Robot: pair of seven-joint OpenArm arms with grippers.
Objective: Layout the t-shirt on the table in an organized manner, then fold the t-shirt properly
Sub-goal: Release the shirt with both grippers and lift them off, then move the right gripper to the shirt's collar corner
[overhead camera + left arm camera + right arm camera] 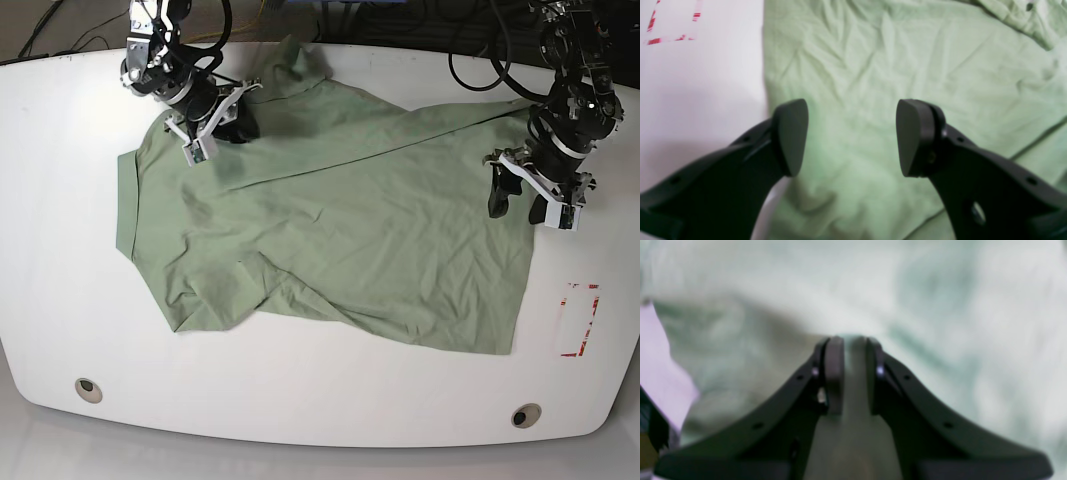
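The t-shirt (330, 220) lies spread over the middle of the white counter (60, 300), mostly flat but not squared up: its far edge runs in a long diagonal fold, and a flap near the front left of the base view is doubled under.

The right gripper (215, 125) sits at the far left corner of the cloth in the base view, jaws clenched on a pinch of the t-shirt. In its wrist view a ridge of pale fabric rises between the 2 dark pads, though that picture is blurred, so how deep the bite goes is hard to say. Holding that corner probably serves to pull the shoulder area outward and flatten it.

The left gripper (851, 136) hovers at the opposite side edge, jaws released and spread wide over the cloth with nothing between them. It is likely placed there to take the hem side and give counter-tension.

The fabric is a soft, matte sage-green knit, crossed by fine creases. It would drape and slide easily on the smooth, glossy counter. Red tape marks (580, 320) sit just beyond the shirt's edge, and 2 grey grommets (88, 389) lie near the front rim.
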